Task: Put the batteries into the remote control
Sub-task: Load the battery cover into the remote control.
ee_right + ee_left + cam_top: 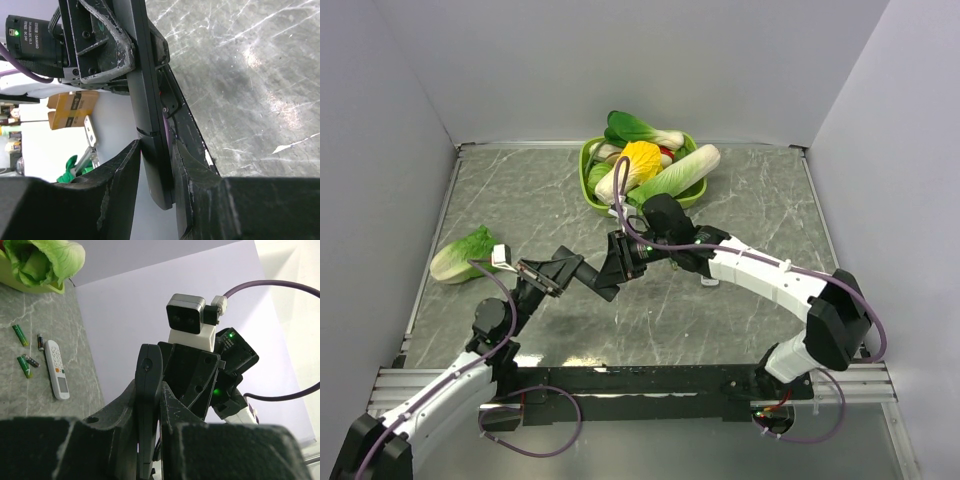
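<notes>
The black remote control [149, 371] is held edge-on, off the table, between both grippers. My left gripper [150, 420] is shut on one end of it. My right gripper [156, 150] is shut on the other end [147, 95], facing the left one. In the top view the two grippers meet mid-table, left [608, 274] and right [626, 254], and the remote shows between them. Several green and black batteries [20, 335] [24, 366] lie loose on the table in the left wrist view. The right arm hides them in the top view.
A white remote with buttons [56, 369] lies beside the batteries. A green bowl [588, 160] of toy vegetables stands at the back centre. A toy lettuce [463, 255] lies at the left. Grey walls close off three sides.
</notes>
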You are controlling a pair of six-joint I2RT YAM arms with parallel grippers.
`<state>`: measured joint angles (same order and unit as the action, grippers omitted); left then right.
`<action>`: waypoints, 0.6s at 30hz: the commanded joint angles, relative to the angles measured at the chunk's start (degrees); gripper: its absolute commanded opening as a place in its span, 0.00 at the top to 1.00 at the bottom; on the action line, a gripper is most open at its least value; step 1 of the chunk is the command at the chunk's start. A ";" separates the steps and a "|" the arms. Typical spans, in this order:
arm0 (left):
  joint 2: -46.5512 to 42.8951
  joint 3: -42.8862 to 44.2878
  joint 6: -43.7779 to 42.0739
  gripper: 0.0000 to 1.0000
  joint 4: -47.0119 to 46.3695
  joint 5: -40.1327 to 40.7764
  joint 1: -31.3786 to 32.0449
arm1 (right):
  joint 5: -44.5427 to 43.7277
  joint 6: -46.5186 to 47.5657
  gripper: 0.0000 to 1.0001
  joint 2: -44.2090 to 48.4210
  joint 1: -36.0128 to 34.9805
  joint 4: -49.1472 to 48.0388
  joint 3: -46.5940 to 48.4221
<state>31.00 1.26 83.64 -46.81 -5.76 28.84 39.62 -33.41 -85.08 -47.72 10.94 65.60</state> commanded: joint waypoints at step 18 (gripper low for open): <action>-0.33 1.29 0.48 0.99 -6.93 -1.98 8.07 | -6.49 5.37 0.59 -3.78 3.25 -1.71 6.29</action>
<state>33.39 1.17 81.69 -48.88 -0.14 33.87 42.78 -31.64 -87.70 -46.46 13.17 68.62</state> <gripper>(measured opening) 0.203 0.383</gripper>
